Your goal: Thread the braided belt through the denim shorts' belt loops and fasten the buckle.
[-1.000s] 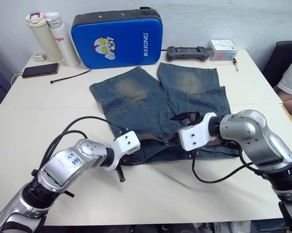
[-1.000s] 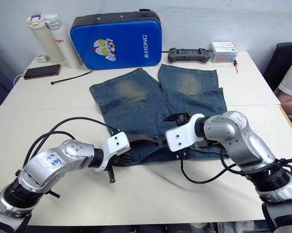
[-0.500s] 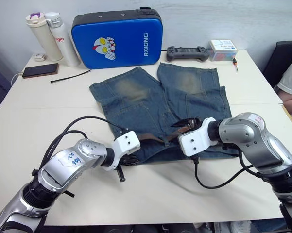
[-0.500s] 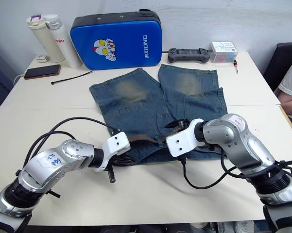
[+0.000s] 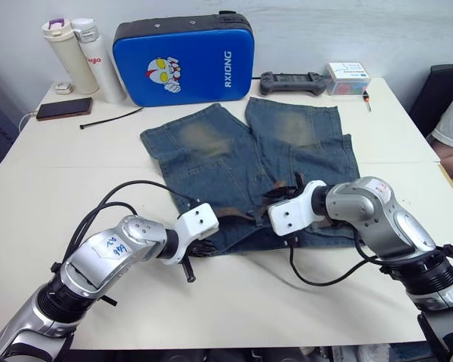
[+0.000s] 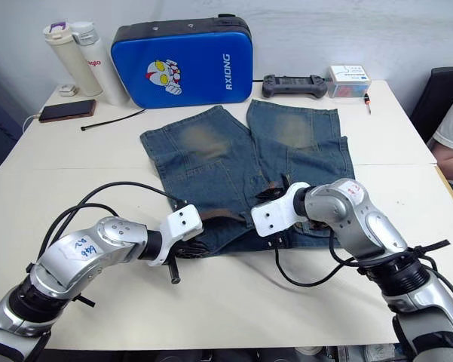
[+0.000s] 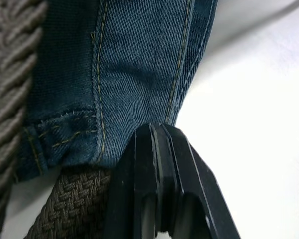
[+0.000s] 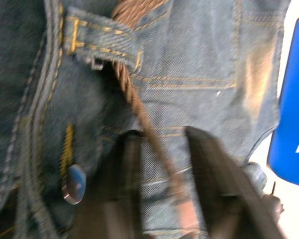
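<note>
The denim shorts lie flat mid-table, waistband toward me. The braided belt runs brown along the waistband between my two grippers. My left gripper is shut at the waistband's left end, its fingertips against the denim hem, with belt braid beside them. My right gripper hovers over the waistband's middle. Its fingers stand apart on either side of the belt, which passes under a belt loop near a metal button. The buckle is hidden.
At the back stand a bright blue case, two bottles, a phone, a black cable, a game controller and a small box. A person sits at the right edge.
My right gripper has slid left along the waistband toward its middle and come down over the belt. The left gripper has stayed put.
</note>
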You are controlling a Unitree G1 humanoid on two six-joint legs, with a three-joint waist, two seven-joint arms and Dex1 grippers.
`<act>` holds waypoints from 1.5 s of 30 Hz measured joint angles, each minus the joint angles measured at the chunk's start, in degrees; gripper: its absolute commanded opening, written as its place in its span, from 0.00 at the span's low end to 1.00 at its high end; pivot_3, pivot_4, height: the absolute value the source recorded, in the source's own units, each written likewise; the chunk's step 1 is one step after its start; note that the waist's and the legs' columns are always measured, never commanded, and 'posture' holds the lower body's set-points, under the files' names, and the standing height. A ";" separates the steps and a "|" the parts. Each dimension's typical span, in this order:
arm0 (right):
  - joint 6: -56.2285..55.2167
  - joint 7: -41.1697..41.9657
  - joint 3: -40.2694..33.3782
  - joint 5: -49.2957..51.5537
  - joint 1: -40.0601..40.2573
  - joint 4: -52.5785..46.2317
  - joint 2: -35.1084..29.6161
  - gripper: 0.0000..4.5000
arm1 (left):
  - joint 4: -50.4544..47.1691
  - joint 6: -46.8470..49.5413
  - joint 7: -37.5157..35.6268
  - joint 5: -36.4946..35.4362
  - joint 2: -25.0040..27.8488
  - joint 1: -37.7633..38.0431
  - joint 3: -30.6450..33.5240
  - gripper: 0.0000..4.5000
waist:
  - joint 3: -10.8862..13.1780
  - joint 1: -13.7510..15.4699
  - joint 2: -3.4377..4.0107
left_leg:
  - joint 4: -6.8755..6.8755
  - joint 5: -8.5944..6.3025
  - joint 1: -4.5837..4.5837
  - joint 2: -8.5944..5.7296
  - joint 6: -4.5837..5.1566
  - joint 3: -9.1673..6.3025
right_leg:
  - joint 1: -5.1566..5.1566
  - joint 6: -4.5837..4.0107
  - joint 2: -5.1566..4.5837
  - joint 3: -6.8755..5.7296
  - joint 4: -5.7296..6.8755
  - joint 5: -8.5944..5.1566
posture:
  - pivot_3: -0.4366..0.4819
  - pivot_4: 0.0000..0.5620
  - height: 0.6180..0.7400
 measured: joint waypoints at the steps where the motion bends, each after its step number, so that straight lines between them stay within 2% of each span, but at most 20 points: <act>1: -0.20 -0.04 0.04 -0.01 -0.42 0.00 0.19 0.02 | 0.00 0.00 0.00 0.00 0.00 0.00 0.00 0.00 | 0.00 0.01 0.00 | 0.00 0.00 0.00 0.00 0.00 0.00 | 0.00 0.00 0.00 0.00 0.00 0.00 | 0.48 0.27 1.00; 13: -7.44 -0.94 0.83 -0.18 -7.10 4.94 0.56 0.02 | 0.03 0.40 0.26 0.06 -0.56 -0.10 0.03 0.00 | 0.00 0.09 0.00 | 0.01 0.00 0.00 -0.01 0.00 0.00 | 0.00 0.00 0.00 0.00 0.00 0.00 | 0.48 0.27 1.00; 17: -11.23 -0.78 0.38 0.36 -9.43 8.43 -2.85 0.02 | 0.05 0.08 0.17 0.12 -0.21 -0.09 -0.12 0.00 | 0.00 0.06 0.00 | 0.01 0.00 0.00 -0.01 0.00 0.00 | 0.00 0.00 0.00 -0.01 -0.02 0.00 | 0.48 0.27 1.00; 23: -14.22 1.30 -3.17 3.34 -9.76 12.27 -9.90 0.02 | 0.73 -3.62 -2.37 0.71 3.76 -0.18 -1.15 0.00 | 0.00 -0.71 0.00 | -0.06 0.01 0.04 0.04 -0.03 0.01 | 0.00 -0.03 0.03 0.01 0.00 -0.02 | 0.48 0.27 1.00; 31: -13.29 1.14 -5.88 4.93 -6.44 12.35 -12.80 0.02 | 2.90 -6.40 -4.81 1.55 6.73 -1.17 -1.57 0.00 | 0.00 -1.40 0.00 | -0.11 0.02 0.14 0.05 -0.05 0.02 | 0.04 -0.09 0.04 0.03 0.08 -0.05 | 0.48 0.27 1.00; 39: -10.86 0.30 -6.65 5.02 -5.70 11.06 -12.66 0.02 | 5.00 -9.51 -8.30 4.00 11.67 -1.99 -1.61 0.00 | 0.00 -1.65 0.01 | -0.20 0.02 0.18 0.10 -0.09 0.05 | -0.01 -0.16 0.09 0.04 0.11 -0.09 | 0.48 0.27 1.00; 45: -7.19 0.46 -6.88 6.62 -5.30 7.04 -9.19 0.02 | 7.37 -8.71 -11.33 4.19 13.66 -3.13 -0.75 0.00 | 0.01 -1.70 0.00 | -0.21 0.02 0.17 0.11 -0.10 0.06 | -0.02 -0.16 0.10 0.05 0.12 -0.09 | 0.48 0.27 1.00</act>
